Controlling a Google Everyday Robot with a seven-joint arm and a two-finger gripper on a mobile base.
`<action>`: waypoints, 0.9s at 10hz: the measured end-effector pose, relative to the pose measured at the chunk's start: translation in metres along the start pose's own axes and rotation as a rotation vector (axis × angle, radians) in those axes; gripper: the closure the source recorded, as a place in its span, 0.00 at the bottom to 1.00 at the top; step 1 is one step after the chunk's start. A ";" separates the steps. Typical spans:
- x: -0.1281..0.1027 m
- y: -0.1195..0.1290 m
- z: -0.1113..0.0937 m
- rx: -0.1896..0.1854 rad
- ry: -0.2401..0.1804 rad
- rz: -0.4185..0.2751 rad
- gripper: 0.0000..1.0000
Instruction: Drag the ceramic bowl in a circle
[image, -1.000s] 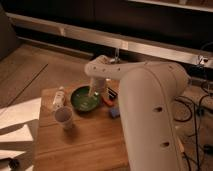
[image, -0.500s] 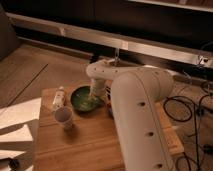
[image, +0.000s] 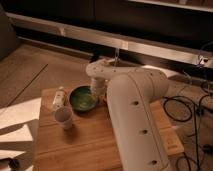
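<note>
Camera view, one ceramic bowl (image: 80, 99), claw (image: 98, 93) at rim

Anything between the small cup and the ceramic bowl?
Only a short strip of bare wooden table, seen in the camera view, separates the cup and the ceramic bowl. The gripper is at the bowl's right rim.

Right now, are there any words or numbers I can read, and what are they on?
No text can be read anywhere.
The bottle lying beside the bowl: any label on it is unreadable.
The ceramic bowl, the cup and the gripper at the bowl's right rim: no writing shows.
</note>
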 end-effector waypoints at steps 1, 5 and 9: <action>-0.001 -0.004 -0.007 0.022 -0.003 -0.010 1.00; -0.012 -0.045 -0.028 0.143 -0.022 -0.011 1.00; -0.048 -0.055 -0.037 0.191 -0.067 -0.014 1.00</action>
